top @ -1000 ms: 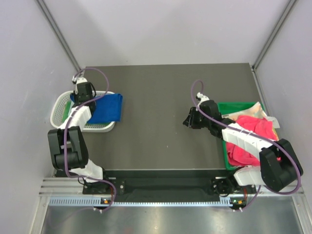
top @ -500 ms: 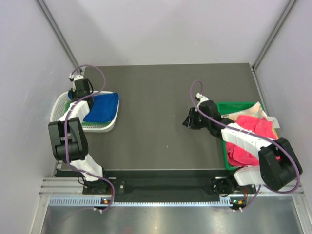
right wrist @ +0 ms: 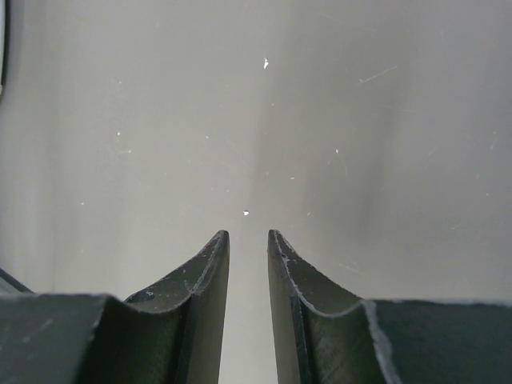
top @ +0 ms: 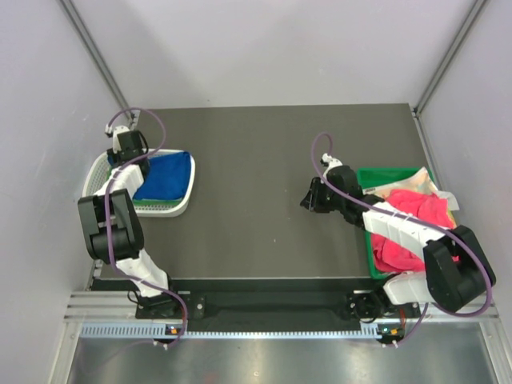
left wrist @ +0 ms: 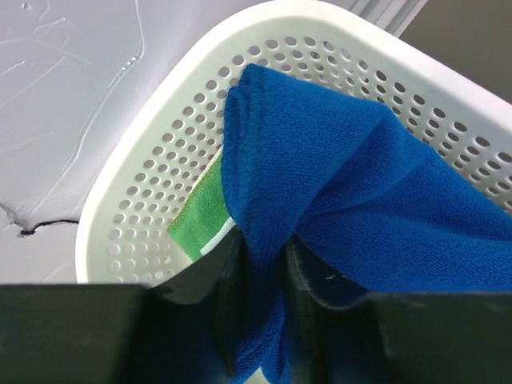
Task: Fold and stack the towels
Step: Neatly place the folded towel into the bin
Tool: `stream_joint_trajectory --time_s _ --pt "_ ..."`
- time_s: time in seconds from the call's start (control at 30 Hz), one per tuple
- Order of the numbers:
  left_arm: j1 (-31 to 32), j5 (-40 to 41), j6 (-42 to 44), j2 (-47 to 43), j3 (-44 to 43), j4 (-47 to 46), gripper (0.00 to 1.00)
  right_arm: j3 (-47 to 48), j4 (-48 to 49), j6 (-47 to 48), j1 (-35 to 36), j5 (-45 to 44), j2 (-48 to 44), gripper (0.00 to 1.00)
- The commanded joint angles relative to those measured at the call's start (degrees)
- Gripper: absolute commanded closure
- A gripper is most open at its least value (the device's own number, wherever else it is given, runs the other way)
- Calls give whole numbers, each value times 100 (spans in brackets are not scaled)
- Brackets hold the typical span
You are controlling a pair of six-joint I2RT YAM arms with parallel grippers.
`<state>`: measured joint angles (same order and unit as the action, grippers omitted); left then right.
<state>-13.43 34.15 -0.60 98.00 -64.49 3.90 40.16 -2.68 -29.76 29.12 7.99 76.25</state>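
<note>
Now at the stacking end of one towel. My left tool (left wrist: 260, 254) hangs over the white mesh basket (left wrist: 144, 184), which sits at the left edge of the surface (top: 256, 160), toward the far corner. A ridge of the royal blue towel (left wrist: 344, 176) runs up between its fingers (left wrist: 230, 264). The cloth fills the gap, and I cannot tell whether it is pinched or only flanked.

- Blue towel: folded, lying in the basket and covering most of it.
- Green towel (left wrist: 204, 220): one corner shows underneath, against the basket wall. So a stack is begun, as I read it.
- My right tool (right wrist: 246, 236): fingers a little apart, nothing between them, above bare surface just left of the green plastic bin (top: 384, 173).
- Bin: at the right edge, with the pink/red towels (top: 416, 212) heaped in it, unfolded.

Step in hand, by my judgement: setting the blue towel down on the stack.

Next move, as I see it: spread the left fingers fully, then rise straight up, so the raised ridge drops and the fold is not dragged open. After that the right tool is best placed to draw a pink/red towel out onto the open middle of the surface for folding.
</note>
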Motion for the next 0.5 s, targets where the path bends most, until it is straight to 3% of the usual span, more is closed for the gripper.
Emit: stream_joint_trajectory --time_s 0.0,0.2,0.33,0.47 --pt "-46 267 -335 -8 -231 -249 64 9 224 111 58 -105 -84 73" --pt "-46 373 -598 -140 -319 -83 40 9 224 128 58 -122 -57 73" --pt "-2 49 -967 -438 -205 -4 29 -17 233 154 67 -131 -119 68" --pt "428 -14 -1275 -991 111 23 27 -61 224 198 67 -201 -268 59"
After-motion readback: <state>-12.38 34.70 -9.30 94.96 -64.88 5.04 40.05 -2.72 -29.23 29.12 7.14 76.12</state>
